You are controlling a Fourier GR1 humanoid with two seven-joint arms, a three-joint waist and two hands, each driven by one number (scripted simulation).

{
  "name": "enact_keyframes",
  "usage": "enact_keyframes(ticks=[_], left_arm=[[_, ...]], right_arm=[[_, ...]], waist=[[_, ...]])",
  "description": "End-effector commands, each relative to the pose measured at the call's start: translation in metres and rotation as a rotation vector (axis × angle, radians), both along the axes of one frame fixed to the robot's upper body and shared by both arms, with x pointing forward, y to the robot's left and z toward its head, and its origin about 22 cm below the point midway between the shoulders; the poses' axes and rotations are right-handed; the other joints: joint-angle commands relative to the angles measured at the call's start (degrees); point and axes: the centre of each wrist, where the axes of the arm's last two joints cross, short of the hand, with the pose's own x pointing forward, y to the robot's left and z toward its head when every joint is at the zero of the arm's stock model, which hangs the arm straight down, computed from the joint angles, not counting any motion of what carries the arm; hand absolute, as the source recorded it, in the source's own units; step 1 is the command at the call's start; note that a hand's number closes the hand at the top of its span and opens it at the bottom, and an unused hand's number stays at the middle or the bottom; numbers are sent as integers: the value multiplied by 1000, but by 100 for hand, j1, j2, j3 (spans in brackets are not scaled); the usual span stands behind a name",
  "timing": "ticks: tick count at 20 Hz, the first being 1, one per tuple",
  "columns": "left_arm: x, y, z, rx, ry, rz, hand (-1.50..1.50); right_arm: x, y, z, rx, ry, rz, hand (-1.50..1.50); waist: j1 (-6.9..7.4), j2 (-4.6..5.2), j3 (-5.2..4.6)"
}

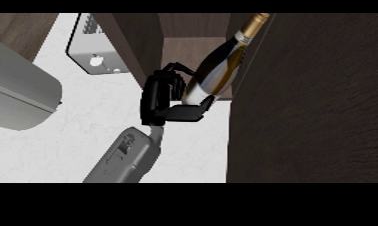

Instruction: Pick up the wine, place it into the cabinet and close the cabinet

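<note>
The wine bottle is dark with a pale label and a gold neck. It leans up and to the right inside the open cabinet. My left hand is at the bottle's left side. Its fingers curl round the far side of the body and its thumb reaches under the base. The bottle's lower end sits at the front edge of the cabinet floor, and I cannot tell whether it rests there. The cabinet door stands open at the right, a wide dark wooden panel that hides none of the bottle. My right hand does not show.
A grey metal box with vent holes lies on the white counter, left of the cabinet's side wall. A large rounded grey shape fills the left edge. The open door blocks the whole right side.
</note>
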Motion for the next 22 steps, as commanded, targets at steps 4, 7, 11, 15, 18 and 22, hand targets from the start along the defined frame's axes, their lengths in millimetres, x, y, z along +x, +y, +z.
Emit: enact_keyframes(ticks=[4,7,11,15,18,22], left_arm=[[-3,-2,-49,20,36,46,150],[8,4,-36,6,52,48,150],[11,-1,-52,5,79,47,150],[10,-2,-63,-40,90,63,150],[7,17,-85,-95,91,73,150],[20,29,-90,-141,129,47,150]], right_arm=[[-4,-5,5,1,-1,7,-150],[1,2,2,-11,3,-7,-150],[2,10,7,9,1,17,-150],[-20,16,20,1,11,-2,-150],[-7,7,12,20,-3,15,-150],[2,-9,-3,18,14,11,-150]], waist=[[-39,11,-2],[21,-1,0],[-3,3,-1],[-65,9,-5],[-36,11,-3],[-39,16,-1]])
